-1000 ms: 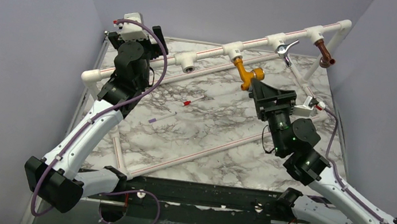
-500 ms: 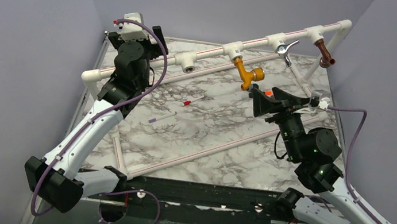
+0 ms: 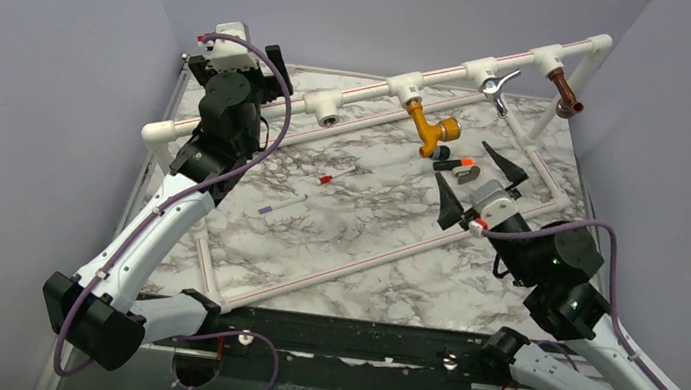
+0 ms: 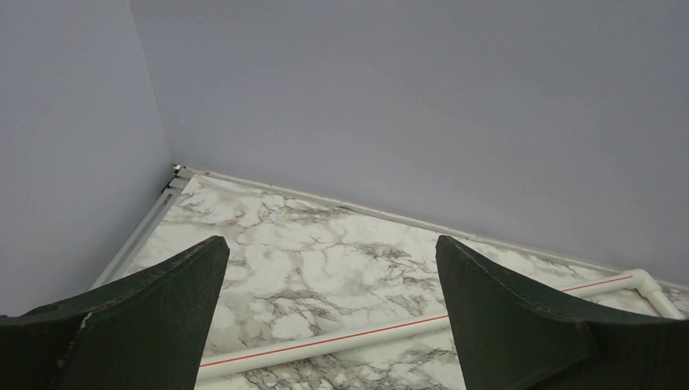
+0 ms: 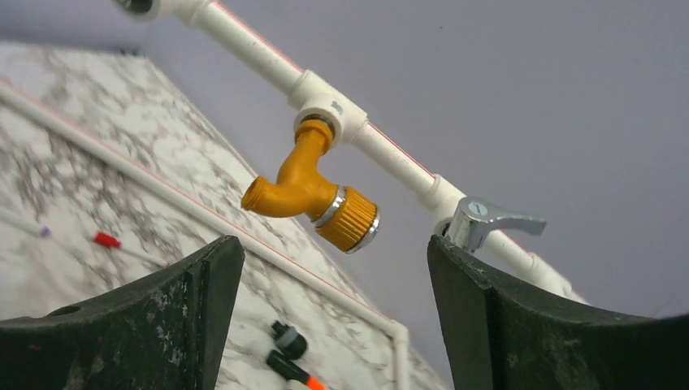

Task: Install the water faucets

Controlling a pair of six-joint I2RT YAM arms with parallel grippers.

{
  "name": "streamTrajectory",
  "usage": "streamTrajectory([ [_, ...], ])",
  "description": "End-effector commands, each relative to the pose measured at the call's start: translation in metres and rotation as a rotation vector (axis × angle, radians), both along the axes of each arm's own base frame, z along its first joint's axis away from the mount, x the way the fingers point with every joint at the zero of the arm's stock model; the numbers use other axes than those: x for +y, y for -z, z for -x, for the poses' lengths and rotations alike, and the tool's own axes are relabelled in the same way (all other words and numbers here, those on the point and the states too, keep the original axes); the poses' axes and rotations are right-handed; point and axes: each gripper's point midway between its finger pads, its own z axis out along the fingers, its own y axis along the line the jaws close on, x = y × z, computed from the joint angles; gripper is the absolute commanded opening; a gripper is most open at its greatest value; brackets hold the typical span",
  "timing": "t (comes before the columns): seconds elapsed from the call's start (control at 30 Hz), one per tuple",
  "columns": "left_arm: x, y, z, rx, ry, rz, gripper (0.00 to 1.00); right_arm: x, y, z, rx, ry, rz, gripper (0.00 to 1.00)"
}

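R gripper (image 3: 472,183) jaws apart, black faucet (image 3: 454,163) lying just far of tips; L gripper (image 4: 329,248) jaws apart, far-left

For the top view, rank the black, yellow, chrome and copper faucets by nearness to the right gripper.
1. Black faucet: lying between the fingers of the open right gripper in this view.
2. Yellow faucet: on the pipe, just behind and left.
3. Chrome faucet: farther back along the pipe.
4. Copper faucet: pipe's far right end.
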Motion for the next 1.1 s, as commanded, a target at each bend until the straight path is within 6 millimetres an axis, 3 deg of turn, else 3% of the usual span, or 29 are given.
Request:
streamTrajectory([
  [0.0, -0.019, 0.156, 0.028, 0.5, 0.1, -0.216, 0.99, 0.017, 0.028, -0.001, -0.116, -0.058, 0.445, 0.88],
  [0.2, -0.018, 0.154, 0.028, 0.495, 0.099, -0.213, 0.99, 0.01, 0.042, -0.028, -0.205, 0.089, 0.659, 0.88],
  [0.4, -0.02, 0.154, 0.028, 0.496, 0.107, -0.212, 0.99, 0.006, 0.026, -0.04, -0.391, 0.236, 0.71, 0.88],
  [0.67, -0.02, 0.155, 0.028, 0.498, 0.107, -0.213, 0.99, 0.015, -0.005, -0.043, -0.542, 0.29, 0.713, 0.87],
  [1.07, -0.021, 0.155, 0.028, 0.497, 0.112, -0.211, 0.99, 0.036, -0.005, -0.059, -0.568, 0.291, 0.769, 0.8],
])
